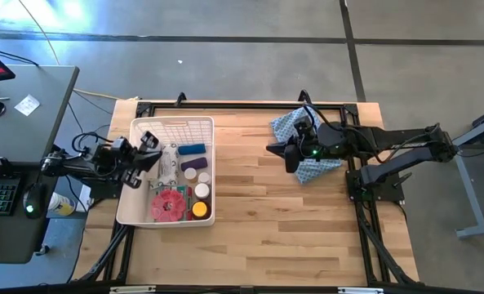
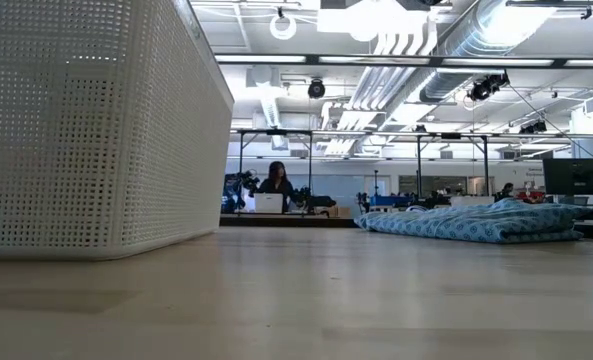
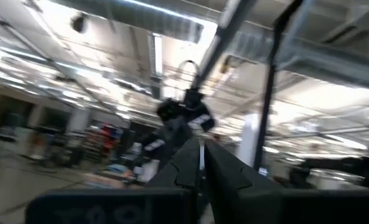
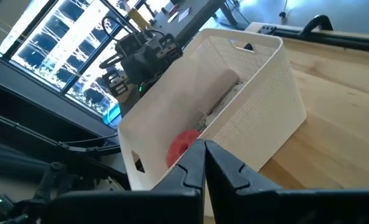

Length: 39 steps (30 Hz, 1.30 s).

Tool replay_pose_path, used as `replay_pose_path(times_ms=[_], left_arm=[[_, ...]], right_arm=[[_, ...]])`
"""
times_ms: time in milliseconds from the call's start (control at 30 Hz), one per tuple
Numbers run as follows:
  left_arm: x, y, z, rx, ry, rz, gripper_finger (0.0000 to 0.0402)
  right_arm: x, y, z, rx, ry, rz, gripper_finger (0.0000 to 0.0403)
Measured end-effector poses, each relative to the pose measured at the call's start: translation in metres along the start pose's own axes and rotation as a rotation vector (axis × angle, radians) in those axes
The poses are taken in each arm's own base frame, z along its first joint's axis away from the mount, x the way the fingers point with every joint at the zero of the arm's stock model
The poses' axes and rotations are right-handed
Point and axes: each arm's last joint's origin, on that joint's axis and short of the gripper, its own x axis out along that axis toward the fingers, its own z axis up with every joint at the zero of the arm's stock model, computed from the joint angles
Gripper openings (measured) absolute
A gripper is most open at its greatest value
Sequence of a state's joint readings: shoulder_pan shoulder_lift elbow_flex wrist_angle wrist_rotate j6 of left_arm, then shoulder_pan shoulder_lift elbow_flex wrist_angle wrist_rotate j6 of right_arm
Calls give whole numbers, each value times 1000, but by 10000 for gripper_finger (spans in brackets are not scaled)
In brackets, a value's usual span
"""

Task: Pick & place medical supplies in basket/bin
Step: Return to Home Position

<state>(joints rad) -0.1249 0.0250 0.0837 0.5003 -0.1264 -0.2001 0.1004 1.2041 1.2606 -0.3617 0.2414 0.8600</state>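
The left gripper (image 1: 144, 153) hovers at the white bin (image 1: 176, 127), near the bench's left edge, jaws pinched together, empty. The medical supplies (image 1: 191, 167) lie inside it (red disc (image 1: 169, 204) included), so nothing seems to need holding; the right gripper (image 1: 273, 149), jaws likewise closed, hangs mid-bench by the blue cloth (image 1: 286, 124).

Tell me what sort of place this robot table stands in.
Probably a large open robotics lab or workshop hall. Exposed ceiling ducts and strip lights run overhead. Beyond the wooden table stand metal-framed workstations, with a person at a laptop. Bare concrete floor surrounds it.
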Motion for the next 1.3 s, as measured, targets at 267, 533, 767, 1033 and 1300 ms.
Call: replay_pose_path(times_ms=[267,533,767,1033,1300], left_arm=[[1,1,6,15,-20,91,71],[2,1,7,14,-16,92,73],[2,1,7,14,-12,93,74],[2,1,7,14,-13,92,74],[2,1,7,13,-14,92,74]], right_arm=[[-8,6,-1,-133,-58,-3,1],[-24,7,-7,-299,-91,-112,0],[-13,-26,-37,-238,-120,22,0],[-37,-88,-77,-113,-329,186,0],[-68,-147,-105,-91,-453,243,0]])
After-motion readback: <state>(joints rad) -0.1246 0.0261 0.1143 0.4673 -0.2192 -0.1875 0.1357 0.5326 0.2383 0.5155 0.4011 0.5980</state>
